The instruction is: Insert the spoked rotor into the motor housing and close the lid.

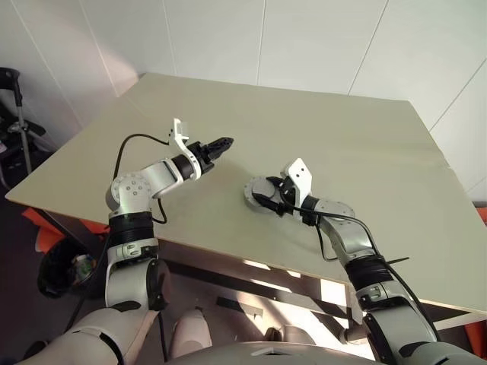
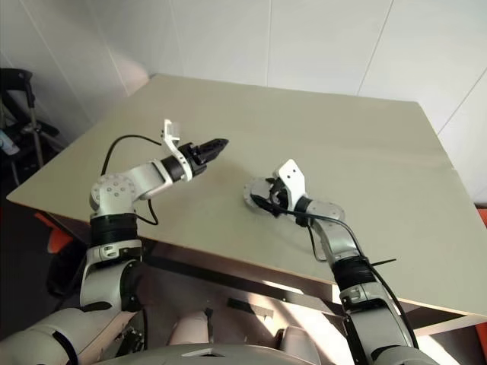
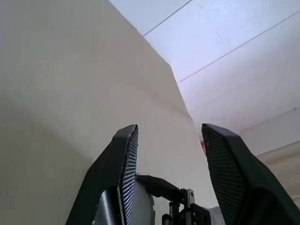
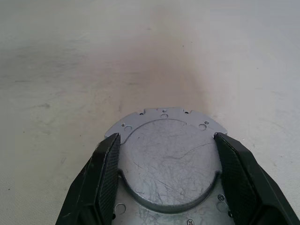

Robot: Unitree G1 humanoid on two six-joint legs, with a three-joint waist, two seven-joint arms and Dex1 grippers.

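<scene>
A grey round metal motor part (image 4: 166, 161) lies flat on the table (image 1: 342, 129), showing a smooth raised face and small holes around its rim. I cannot tell whether it is the lid, the motor housing, or both together. My right gripper (image 1: 260, 196) is shut on it, one finger against each side of the rim. My left gripper (image 1: 225, 142) hovers above the table to the left of the part, pointing past it. It is open with nothing between its fingers (image 3: 126, 159). The spoked rotor is out of view.
The table's near edge runs beneath both arms. A dark wheeled frame (image 1: 15, 129) stands past the table's left corner, and orange items (image 1: 46, 217) sit low beneath that side. White wall panels rise behind the far edge.
</scene>
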